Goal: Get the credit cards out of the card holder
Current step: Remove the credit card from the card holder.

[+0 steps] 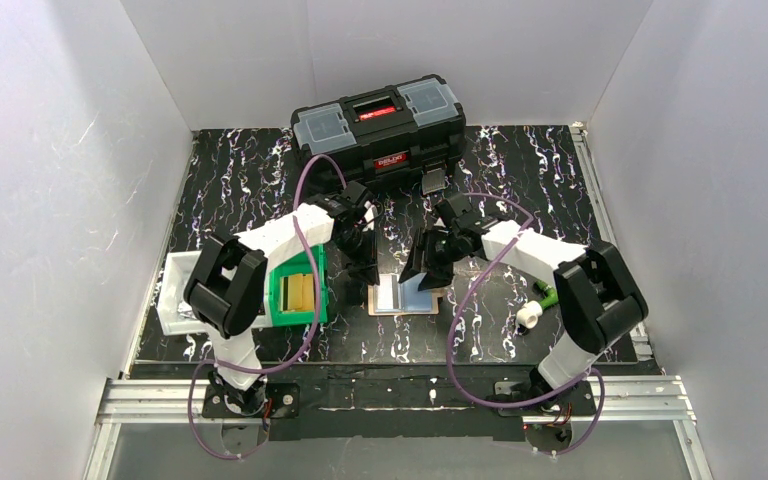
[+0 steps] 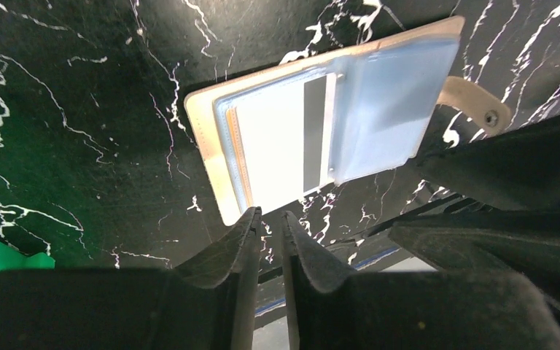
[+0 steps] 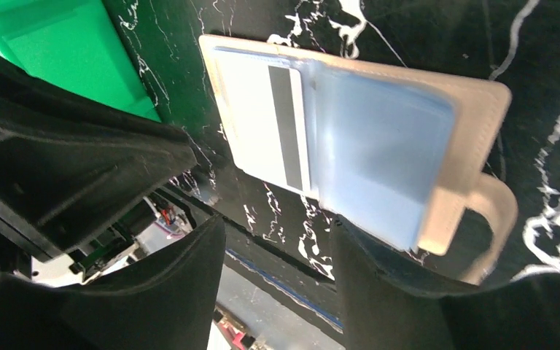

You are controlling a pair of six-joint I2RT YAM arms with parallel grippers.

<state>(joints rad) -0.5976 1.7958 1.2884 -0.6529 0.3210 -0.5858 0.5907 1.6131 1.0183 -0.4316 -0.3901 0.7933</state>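
Card holder (image 1: 407, 297), spread open and flat on the table (image 1: 520, 170), with an end effector at each side of its far edge.

We record one card visible inside it: a pale card (image 2: 270, 142) with a dark stripe on the left half, with an empty light blue plastic sleeve on the right half. The left end effector (image 2: 271, 217) stands just beside the holder's far edge, by the pale card, its jaws drawn to a narrow slit with nothing between them. The right end effector (image 3: 275, 222) hangs at the same edge, over the blue sleeve, jaws wide and empty. We also list a green bin (image 1: 300, 290) left of the holder, a white tray (image 1: 175, 295) beyond that, and a black toolbox (image 1: 380, 125) at the far side.
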